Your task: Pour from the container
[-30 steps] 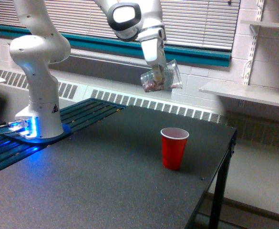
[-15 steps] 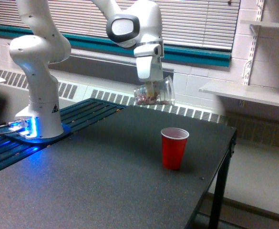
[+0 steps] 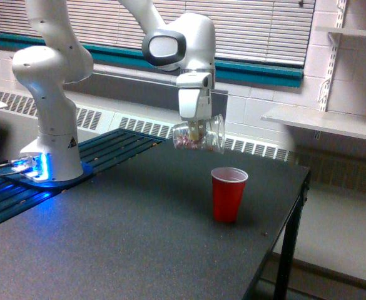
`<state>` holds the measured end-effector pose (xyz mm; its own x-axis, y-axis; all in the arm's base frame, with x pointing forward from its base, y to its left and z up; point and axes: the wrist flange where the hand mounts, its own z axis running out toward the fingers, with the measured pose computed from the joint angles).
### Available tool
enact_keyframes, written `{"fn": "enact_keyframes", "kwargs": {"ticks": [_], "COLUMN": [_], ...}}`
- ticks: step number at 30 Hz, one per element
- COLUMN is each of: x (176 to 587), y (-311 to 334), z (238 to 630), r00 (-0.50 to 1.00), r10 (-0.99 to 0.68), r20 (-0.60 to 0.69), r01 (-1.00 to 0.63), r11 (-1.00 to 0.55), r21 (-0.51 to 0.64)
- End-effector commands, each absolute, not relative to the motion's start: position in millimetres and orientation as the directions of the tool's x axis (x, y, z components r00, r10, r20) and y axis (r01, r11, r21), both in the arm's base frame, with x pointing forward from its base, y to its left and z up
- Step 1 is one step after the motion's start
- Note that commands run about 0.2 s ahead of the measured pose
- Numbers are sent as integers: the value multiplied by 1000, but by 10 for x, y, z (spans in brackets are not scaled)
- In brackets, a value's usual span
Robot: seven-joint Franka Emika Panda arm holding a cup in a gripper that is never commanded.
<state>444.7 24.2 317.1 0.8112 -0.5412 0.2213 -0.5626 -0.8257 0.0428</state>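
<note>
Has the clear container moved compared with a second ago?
Yes. The clear container, held by the tool, has moved down and toward the exterior view's left, judged against the window ledge behind it; it now hangs lower, nearer the red cup.

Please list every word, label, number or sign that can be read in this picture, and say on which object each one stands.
No text can be read.
Arm base: a small yellow triangular warning sticker; its symbol is too small to make out.
Red cup: plain, no print.
Container in the gripper: clear, no label visible.
Table, wall and shelf: no signs or writing visible.
</note>
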Motion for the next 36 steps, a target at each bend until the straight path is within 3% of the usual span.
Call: {"fn": "enact_keyframes", "kwargs": {"ticks": [1,36], "x": [4510,4666], "y": [190,194], "z": [3134,3028], "r00": [832,881], "r10": [-517,-463], "r20": [201,95], "r01": [-540,-472], "r11": [-839,-851], "r21": [75,229]}}
